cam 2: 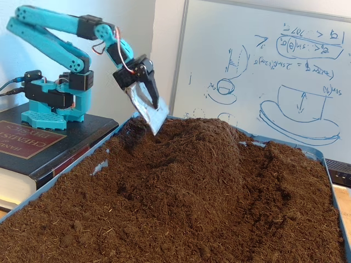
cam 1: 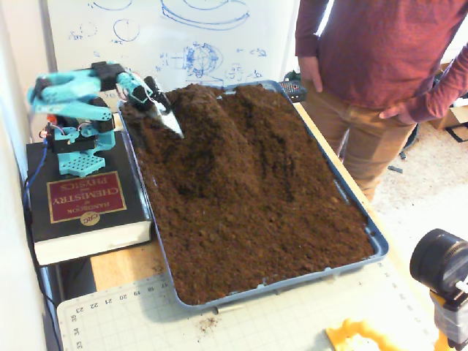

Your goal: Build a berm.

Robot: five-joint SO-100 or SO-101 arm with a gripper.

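Jaws: cannot tell whether apart or together; the gripper (cam 2: 149, 112) carries a flat silvery scoop blade (cam 2: 148, 111) with a black finger showing in front of it in the low fixed view.

Near foreground, high fixed view: green cutting mat (cam 1: 219, 322) with ruler markings, a yellow object (cam 1: 356, 338) at its right edge, a black lens-like device (cam 1: 441, 265) at far right.

Blue tray (cam 1: 379, 241): filled with dark brown soil (cam 1: 263, 219), flat and level across the near half.

Left of tray: thick black book (cam 1: 80, 208) with a dark red cover panel, serving as platform for the teal arm (cam 1: 73, 102), which is folded low.

Berm (cam 2: 203, 139): raised ridge of loose soil in the far part of the tray, sloping down toward the near end; a second lower hump lies to its right in the low fixed view.

Scoop blade: tilted downward, its tip just above the soil at the berm's left flank, near the tray's far left corner.

Background: whiteboard (cam 2: 263, 71) with blue sketches; standing person (cam 1: 373, 66) in a maroon top beside the tray's right side.
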